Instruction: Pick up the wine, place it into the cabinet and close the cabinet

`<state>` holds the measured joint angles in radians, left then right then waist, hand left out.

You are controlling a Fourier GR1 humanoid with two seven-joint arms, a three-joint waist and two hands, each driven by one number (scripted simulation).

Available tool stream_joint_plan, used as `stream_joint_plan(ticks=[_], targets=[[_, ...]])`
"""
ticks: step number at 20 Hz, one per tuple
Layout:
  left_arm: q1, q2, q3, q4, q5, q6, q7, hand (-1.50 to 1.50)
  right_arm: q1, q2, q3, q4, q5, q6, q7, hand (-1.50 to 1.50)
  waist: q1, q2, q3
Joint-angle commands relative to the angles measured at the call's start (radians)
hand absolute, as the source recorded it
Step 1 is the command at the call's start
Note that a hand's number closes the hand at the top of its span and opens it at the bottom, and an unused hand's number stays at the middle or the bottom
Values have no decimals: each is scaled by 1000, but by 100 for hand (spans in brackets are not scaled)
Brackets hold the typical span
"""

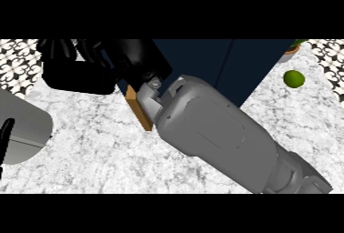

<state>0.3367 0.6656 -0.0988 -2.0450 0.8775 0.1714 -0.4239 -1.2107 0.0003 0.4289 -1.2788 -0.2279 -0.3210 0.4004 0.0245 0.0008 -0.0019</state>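
As my right forearm (222, 132) crosses the marbled white counter (101, 154) from the lower right corner of the head view, it slants up and to the left and fills the middle of the frame with its grey casing. My right hand (131, 57) shows as a black mass at the end of that arm, over the counter just left of the dark navy cabinet (201, 63), which stands at the top centre of the view. Whether that hand is spread or clasped round something I cannot tell, since its black shapes run together with the shadow beside the cabinet.

The wine cannot be picked out anywhere on the counter. If it is near my hand, it is hidden by the hand and the wrist.

A narrow wood-coloured panel (139, 109), seen edge-on, stands just to the left of my wrist at the cabinet's lower left corner, tilted slightly and reaching down onto the counter.

To the right of the cabinet, well apart from my arm, a green lime (293, 78) lies on the counter. Beyond it, at the top edge, part of a potted plant (293, 47) shows. At the far left edge sits a rounded grey vessel (23, 127) with a black finger of my left hand showing in front of it. Patterned black-and-white tiling (17, 61) lines the upper left and upper right corners.
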Motion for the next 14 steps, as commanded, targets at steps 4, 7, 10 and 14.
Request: stream_joint_plan(ticks=[4, 7, 10, 14], targets=[[-52, -37, -1, 42, -37, 5, 21, -150, -34, -44, -126, 207, -19, 127, -132, 150, -9, 6, 1], [-106, -27, 1, 19, -35, 41, 71, -150, 34, -27, -90, 227, 12, 125, -203, 150, -18, 7, 2], [-54, -52, -27, 24, -65, 2, 23, -150, 9, -82, -122, 304, 26, 163, -261, 150, 0, 12, 1], [-50, -29, 8, -17, -38, 12, 62, -150, -2, -115, -131, 338, 47, 172, -272, 150, 10, 11, 1]])
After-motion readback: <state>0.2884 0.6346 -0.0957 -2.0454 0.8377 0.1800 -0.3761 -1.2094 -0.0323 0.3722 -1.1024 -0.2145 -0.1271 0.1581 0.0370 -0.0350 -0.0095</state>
